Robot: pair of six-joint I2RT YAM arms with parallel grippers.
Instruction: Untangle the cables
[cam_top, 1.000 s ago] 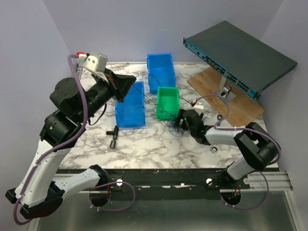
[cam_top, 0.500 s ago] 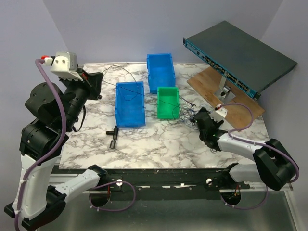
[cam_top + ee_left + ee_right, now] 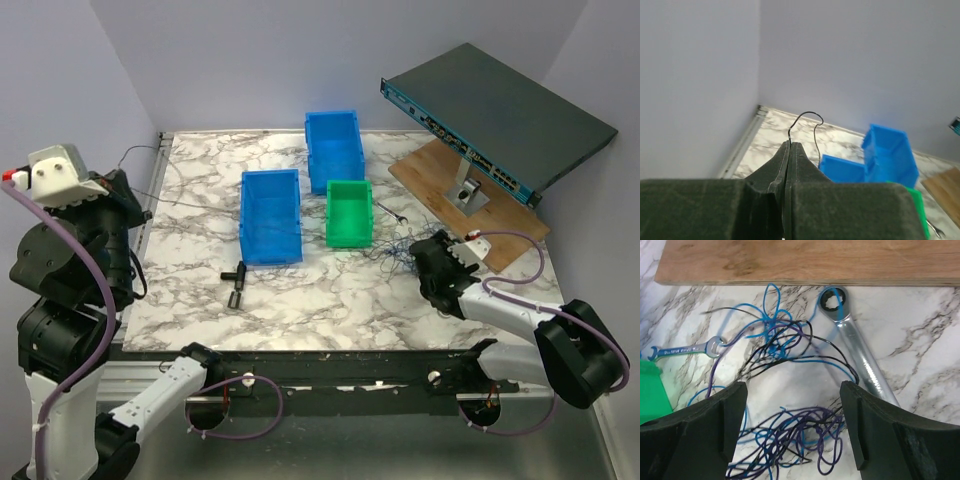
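Note:
A tangle of thin blue, purple and black cables (image 3: 395, 247) lies on the marble table right of the green bin. In the right wrist view the tangle (image 3: 790, 432) spreads between and ahead of my fingers. My right gripper (image 3: 428, 258) is open and low over the tangle's right side, with its jaws (image 3: 792, 405) wide apart and nothing clamped. My left gripper (image 3: 125, 192) is raised at the far left edge. It (image 3: 791, 146) is shut on a thin black cable (image 3: 807, 116) that loops up from the tips and trails toward the blue bins.
Two blue bins (image 3: 270, 215) (image 3: 334, 148) and a green bin (image 3: 349, 212) stand mid-table. A ratchet wrench (image 3: 855, 350) and a small spanner (image 3: 685, 349) lie by the tangle. A wooden board (image 3: 470, 205) carries a tilted network switch (image 3: 495, 120). A black T-shaped tool (image 3: 236, 280) lies near the front.
My left arm has swung back from the blue bin to the far left edge, drawing the black cable out. My right gripper and the tangle have shifted right, away from the green bin.

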